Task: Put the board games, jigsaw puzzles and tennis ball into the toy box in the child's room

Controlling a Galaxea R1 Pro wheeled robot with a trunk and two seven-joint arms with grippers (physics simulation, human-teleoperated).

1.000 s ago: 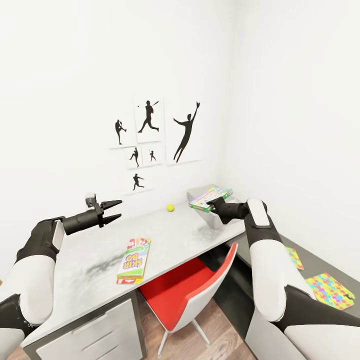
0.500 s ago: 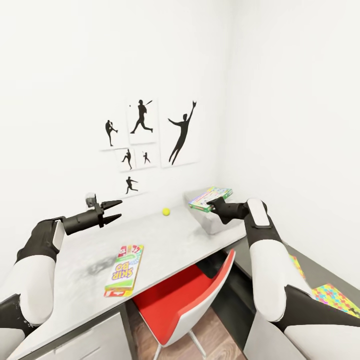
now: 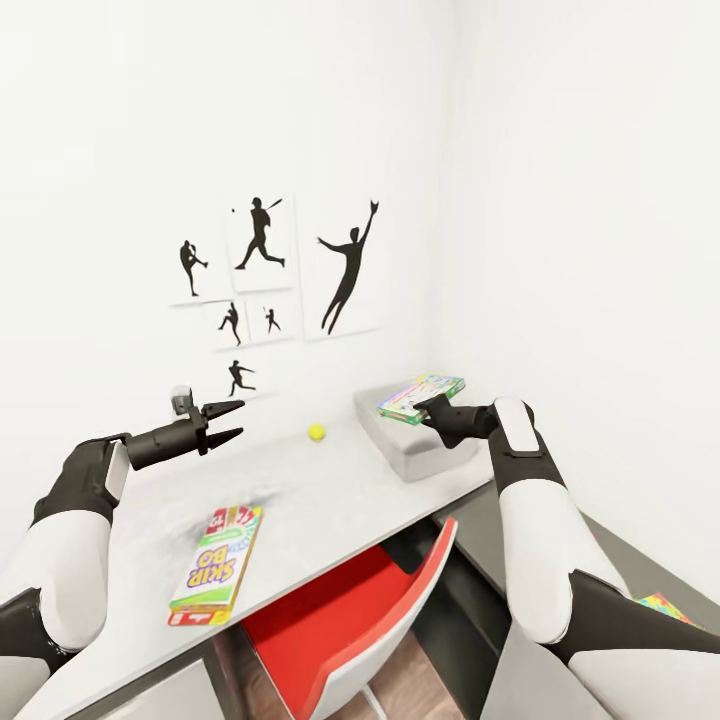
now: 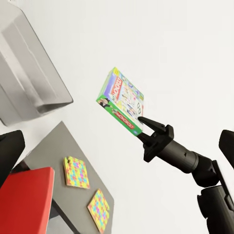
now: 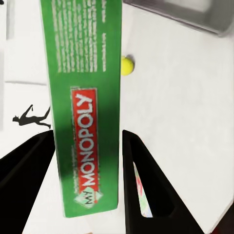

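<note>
Your head camera has swung to the right since a second ago, so the wall silhouettes (image 3: 270,290), the tennis ball (image 3: 316,432) and the Skip-Bo board game (image 3: 216,565) all sit further left in the head view, while both arms keep the same place in it. You have the right pincer (image 3: 424,408) closed on the Monopoly board game (image 3: 422,396), gripping its green edge; the right wrist view shows that edge between the two black fingers (image 5: 146,180), with the red "Monopoly" strip running along it. The box is held roughly flat, cover up, in the air above the toy box (image 3: 415,450), which stands on the far right end of the table (image 3: 330,500) near the room's corner. Your left pincer (image 3: 228,422) hovers over the left part of the table with its jaws apart and nothing between them. The ball lies on the table between the two pincers, just left of the toy box. The Skip-Bo game lies flat near the table's front edge, well apart from the bin. From the left wrist view you can see both jigsaw puzzles (image 4: 76,172) (image 4: 99,210) lying flat and apart on the lower dark grey cabinet top (image 4: 53,146), beside the red chair (image 3: 350,620).
</note>
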